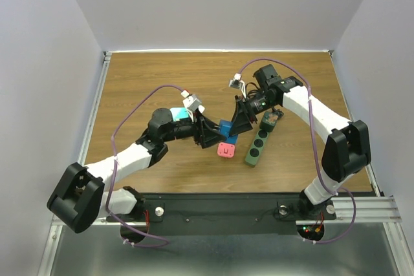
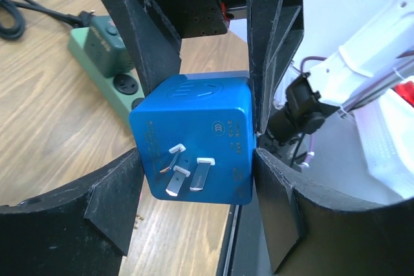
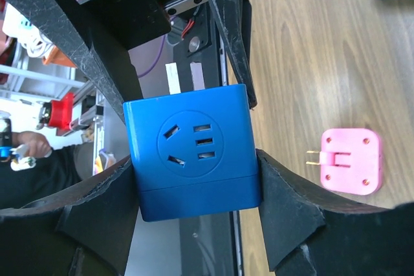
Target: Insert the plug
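Note:
A blue cube plug [image 1: 225, 126] hangs above the table between both grippers. My left gripper [image 1: 210, 135] is shut on it from the left. In the left wrist view [image 2: 197, 159] the cube [image 2: 194, 137] shows three metal prongs facing the camera. My right gripper [image 1: 238, 122] is shut on it from the right. In the right wrist view [image 3: 195, 163] the cube [image 3: 194, 153] shows its socket face. A green power strip [image 1: 257, 145] lies to the right, also in the left wrist view [image 2: 113, 85].
A pink plug [image 1: 225, 150] lies on the table under the grippers, prongs showing in the right wrist view [image 3: 349, 161]. A green adapter [image 1: 272, 119] with a black cord sits at the strip's far end. A teal block [image 1: 181, 113] lies behind the left wrist.

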You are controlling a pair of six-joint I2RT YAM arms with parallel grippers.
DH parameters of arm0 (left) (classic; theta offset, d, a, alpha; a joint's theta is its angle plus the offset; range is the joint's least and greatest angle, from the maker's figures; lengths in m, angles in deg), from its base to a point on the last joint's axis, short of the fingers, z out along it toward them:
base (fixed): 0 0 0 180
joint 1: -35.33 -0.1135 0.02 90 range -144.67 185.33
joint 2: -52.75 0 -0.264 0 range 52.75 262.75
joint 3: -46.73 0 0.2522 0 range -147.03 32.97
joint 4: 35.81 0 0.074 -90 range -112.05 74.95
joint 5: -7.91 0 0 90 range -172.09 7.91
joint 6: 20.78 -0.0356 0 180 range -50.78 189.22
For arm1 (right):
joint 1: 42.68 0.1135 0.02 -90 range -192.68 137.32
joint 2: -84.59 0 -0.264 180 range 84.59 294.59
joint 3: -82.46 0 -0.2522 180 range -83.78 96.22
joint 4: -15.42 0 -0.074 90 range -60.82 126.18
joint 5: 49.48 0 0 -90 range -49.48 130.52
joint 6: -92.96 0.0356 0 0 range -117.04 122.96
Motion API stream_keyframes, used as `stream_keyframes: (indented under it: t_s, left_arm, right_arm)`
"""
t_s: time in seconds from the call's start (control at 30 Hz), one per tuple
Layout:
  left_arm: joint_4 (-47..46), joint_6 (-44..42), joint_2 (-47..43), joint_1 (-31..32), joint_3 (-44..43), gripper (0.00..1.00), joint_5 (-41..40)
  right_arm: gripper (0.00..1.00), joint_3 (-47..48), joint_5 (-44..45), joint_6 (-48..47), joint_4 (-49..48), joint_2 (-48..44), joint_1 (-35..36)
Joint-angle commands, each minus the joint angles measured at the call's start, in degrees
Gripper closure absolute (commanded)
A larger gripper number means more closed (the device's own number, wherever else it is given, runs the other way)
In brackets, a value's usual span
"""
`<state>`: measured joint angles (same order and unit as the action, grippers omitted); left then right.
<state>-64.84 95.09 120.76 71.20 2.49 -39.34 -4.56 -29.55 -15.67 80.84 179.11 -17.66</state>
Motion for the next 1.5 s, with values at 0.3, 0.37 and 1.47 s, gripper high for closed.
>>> stream_keyframes:
  t_s: [0.3, 0.37, 1.47]
  left_arm:
    - [-9.2, 10.0, 1.8, 0.0, 2.4, 1.0, 1.0]
    - [-9.7, 13.2, 2.5, -0.3, 3.2, 1.0, 0.9]
    - [-8.3, 35.4, -2.3, -10.6, 6.1, 1.0, 5.0]
  right_arm:
    - [0.69, 3.4, -6.2, -1.5, -0.3, -0.9, 1.5]
    - [0.56, 3.7, -4.2, -1.2, -0.8, -0.3, 1.4]
    - [0.06, -17.0, 20.3, 16.5, -43.8, -24.6, -1.0]
